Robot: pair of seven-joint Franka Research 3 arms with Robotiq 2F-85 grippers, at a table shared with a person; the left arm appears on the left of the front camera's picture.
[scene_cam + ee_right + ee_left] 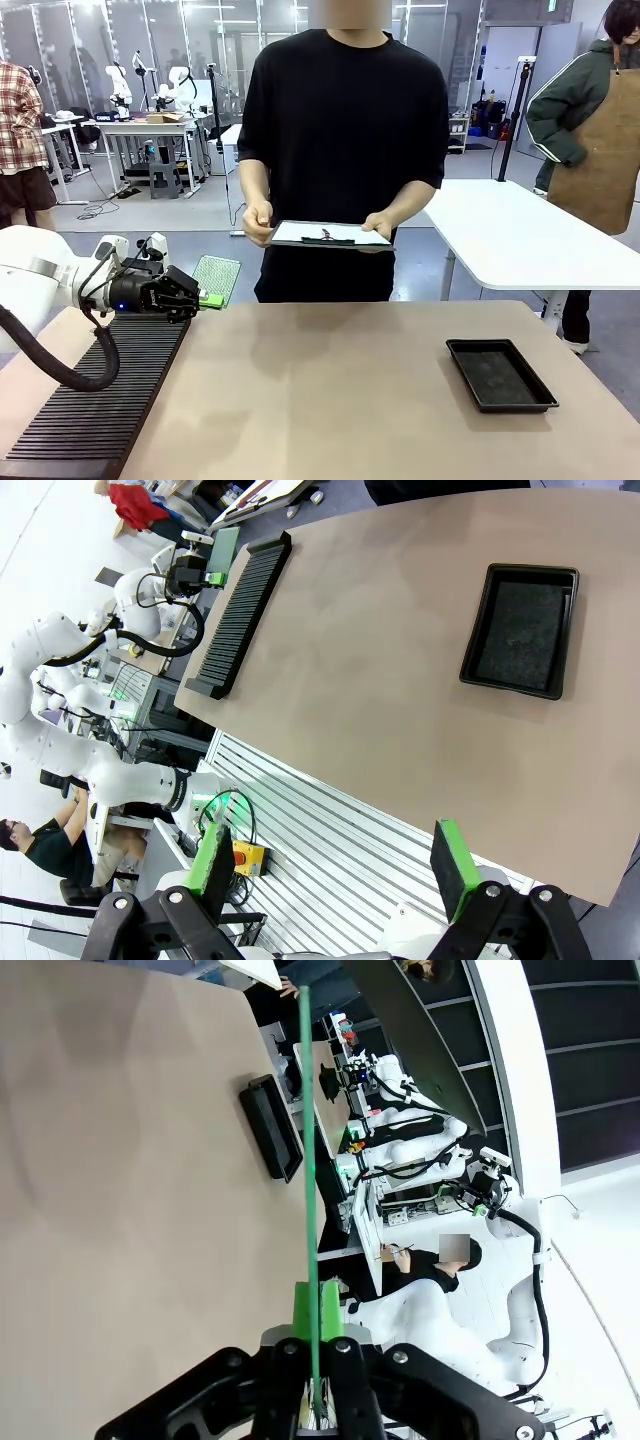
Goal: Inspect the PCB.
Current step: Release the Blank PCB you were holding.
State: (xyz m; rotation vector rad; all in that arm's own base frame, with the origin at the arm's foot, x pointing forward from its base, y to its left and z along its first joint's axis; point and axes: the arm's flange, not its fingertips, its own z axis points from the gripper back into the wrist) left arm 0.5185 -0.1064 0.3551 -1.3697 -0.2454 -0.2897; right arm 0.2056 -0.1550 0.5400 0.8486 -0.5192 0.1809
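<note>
The PCB (218, 278), a thin green speckled board, is held by one end in my left gripper (205, 298), which is shut on it above the table's far left edge. In the left wrist view the PCB (310, 1160) shows edge-on as a thin green line rising from between the left gripper's (318, 1325) green pads. My right gripper (333, 870) is open with nothing between its fingers, and hangs high over the near table edge. From there the PCB (222, 545) shows far off at the other arm.
A person across the table holds a grey clipboard (328, 235) with white paper in both hands. A shallow black tray (500, 373) (522, 630) lies at the table's right. A long black slotted rack (100, 400) (245, 610) runs along the left side under the left arm.
</note>
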